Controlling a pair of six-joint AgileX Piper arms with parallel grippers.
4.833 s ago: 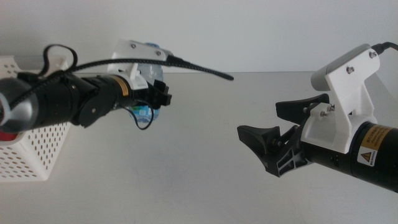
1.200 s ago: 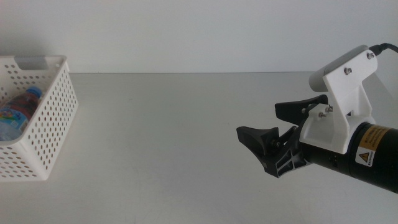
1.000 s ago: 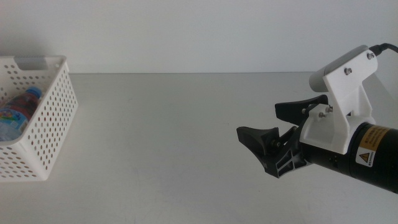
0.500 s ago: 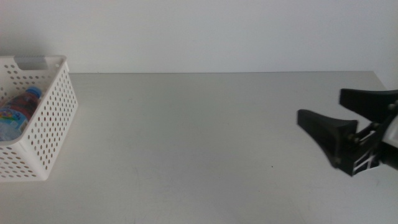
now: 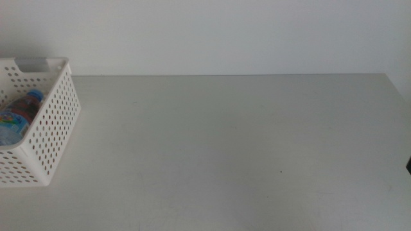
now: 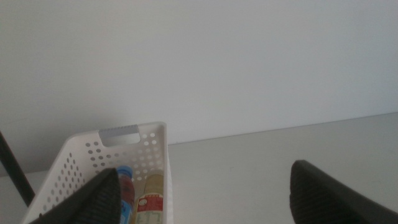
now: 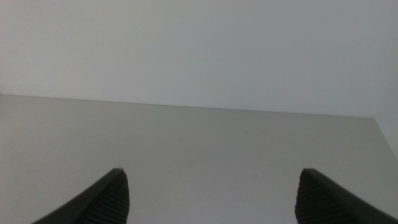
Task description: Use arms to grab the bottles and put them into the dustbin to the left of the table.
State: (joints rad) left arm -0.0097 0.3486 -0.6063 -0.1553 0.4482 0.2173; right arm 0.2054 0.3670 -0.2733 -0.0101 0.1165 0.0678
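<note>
The white perforated dustbin (image 5: 59, 122) stands at the table's left edge. A clear blue-capped water bottle (image 5: 17, 117) lies inside it. In the left wrist view the dustbin (image 6: 144, 138) holds the blue-capped bottle (image 6: 125, 184) and a yellow tea bottle (image 6: 149, 194) side by side. My left gripper (image 6: 205, 180) hangs open and empty, back from the dustbin. My right gripper (image 7: 211, 180) is open and empty too, over bare grey table (image 7: 205, 143). Neither arm shows in the middle view apart from a dark sliver at the right edge.
The grey table (image 5: 231, 141) stretches from the dustbin to its right edge, with a plain white wall behind it. A thin black cable (image 6: 13, 171) crosses the left wrist view beside the dustbin.
The left arm, which held the water bottle near the dustbin, has left the middle view and the bottle lies in the dustbin. The right arm has pulled out to the right.
</note>
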